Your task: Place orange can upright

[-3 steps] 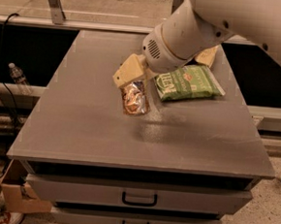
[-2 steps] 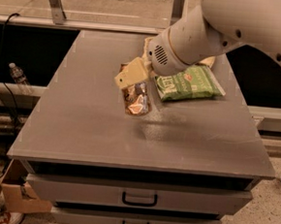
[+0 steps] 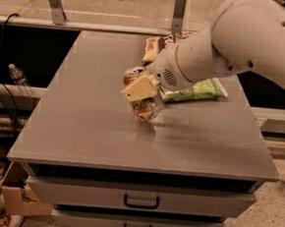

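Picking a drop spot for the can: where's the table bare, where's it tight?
Bare: the left half of the table, from its left edge to the orange can; the front strip between can and front edge; the front right corner, nearer than the green bag. Tight: back centre-right, where the hand sits at the can, beside the green bag and a second bag.

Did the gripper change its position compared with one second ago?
Yes. The gripper, at the orange can above the table, has shifted slightly toward the table's front edge, judged against the green bag, which lies unmoved.
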`<state>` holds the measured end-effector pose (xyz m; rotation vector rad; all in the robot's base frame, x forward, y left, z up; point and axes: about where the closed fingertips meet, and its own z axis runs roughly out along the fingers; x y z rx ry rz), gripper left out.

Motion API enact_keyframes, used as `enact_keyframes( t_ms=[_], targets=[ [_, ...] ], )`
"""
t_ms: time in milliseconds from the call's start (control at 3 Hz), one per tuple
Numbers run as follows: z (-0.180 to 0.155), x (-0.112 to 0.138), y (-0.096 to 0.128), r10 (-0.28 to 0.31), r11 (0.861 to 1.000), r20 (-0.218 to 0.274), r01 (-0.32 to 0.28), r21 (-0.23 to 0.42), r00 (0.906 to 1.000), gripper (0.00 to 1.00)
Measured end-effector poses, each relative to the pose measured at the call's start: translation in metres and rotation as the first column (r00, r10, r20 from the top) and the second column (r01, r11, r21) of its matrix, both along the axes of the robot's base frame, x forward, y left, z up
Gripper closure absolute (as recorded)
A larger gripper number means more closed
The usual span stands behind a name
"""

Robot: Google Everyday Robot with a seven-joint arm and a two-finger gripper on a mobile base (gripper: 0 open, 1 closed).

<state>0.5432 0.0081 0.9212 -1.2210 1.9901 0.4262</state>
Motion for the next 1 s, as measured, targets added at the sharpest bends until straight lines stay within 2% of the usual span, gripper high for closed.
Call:
enact_keyframes(
  t_ms=[333, 667, 1000],
  targets=[
    [-0.0014, 0.003, -0.0033, 0.058, 0.998, 0.123, -0.061, 0.016, 0.9907, 1.0],
    [0.0048, 0.0078, -0.0076, 0.116, 0.987, 0.279, -0.143, 0.078, 0.9533, 1.0],
    [0.006, 0.0085, -0.0092, 0.163, 0.975, 0.362, -0.206, 0.082, 0.9179, 1.0]
  ],
)
